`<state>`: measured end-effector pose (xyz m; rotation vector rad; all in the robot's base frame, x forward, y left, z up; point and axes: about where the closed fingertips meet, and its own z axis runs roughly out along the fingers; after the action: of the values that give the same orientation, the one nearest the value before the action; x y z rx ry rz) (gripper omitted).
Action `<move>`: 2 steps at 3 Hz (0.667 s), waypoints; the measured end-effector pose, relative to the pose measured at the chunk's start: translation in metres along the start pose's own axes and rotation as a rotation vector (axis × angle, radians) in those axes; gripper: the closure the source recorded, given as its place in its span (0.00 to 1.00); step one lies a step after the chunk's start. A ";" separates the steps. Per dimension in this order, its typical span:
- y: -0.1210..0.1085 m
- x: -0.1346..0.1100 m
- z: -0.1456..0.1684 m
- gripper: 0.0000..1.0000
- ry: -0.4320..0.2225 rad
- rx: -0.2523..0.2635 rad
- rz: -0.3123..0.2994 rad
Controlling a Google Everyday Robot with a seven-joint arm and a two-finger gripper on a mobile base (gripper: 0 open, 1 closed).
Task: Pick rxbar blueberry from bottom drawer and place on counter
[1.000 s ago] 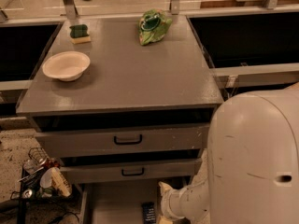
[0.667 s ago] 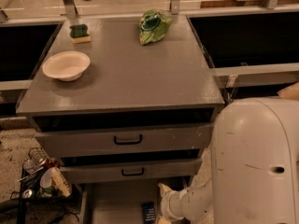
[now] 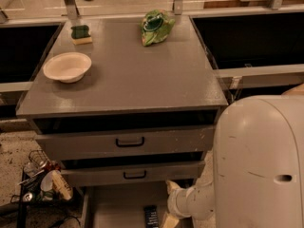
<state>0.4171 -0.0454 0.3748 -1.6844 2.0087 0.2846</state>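
The bottom drawer (image 3: 118, 205) is pulled open at the lower edge of the camera view, a shallow grey tray. The rxbar blueberry (image 3: 151, 216), a small dark bar with white lettering, lies flat in it near the front. My gripper (image 3: 169, 218) reaches down into the drawer just right of the bar, on the white arm (image 3: 192, 203). The counter (image 3: 133, 75) is the broad grey top of the cabinet above.
A white bowl (image 3: 67, 66), a green sponge (image 3: 80, 33) and a green chip bag (image 3: 156, 26) lie on the counter. Two drawers with black handles (image 3: 129, 142) sit above the open drawer. A wire rack with clutter (image 3: 40, 177) stands on the floor at left. My white body (image 3: 259, 165) fills the lower right.
My white body has shifted slightly to the right. The arm and the bar in the drawer have hardly moved.
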 end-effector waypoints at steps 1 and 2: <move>-0.030 0.013 -0.021 0.00 0.039 0.055 -0.031; -0.019 0.010 -0.014 0.00 0.024 0.035 -0.032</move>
<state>0.4311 -0.0642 0.3844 -1.7047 1.9898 0.2185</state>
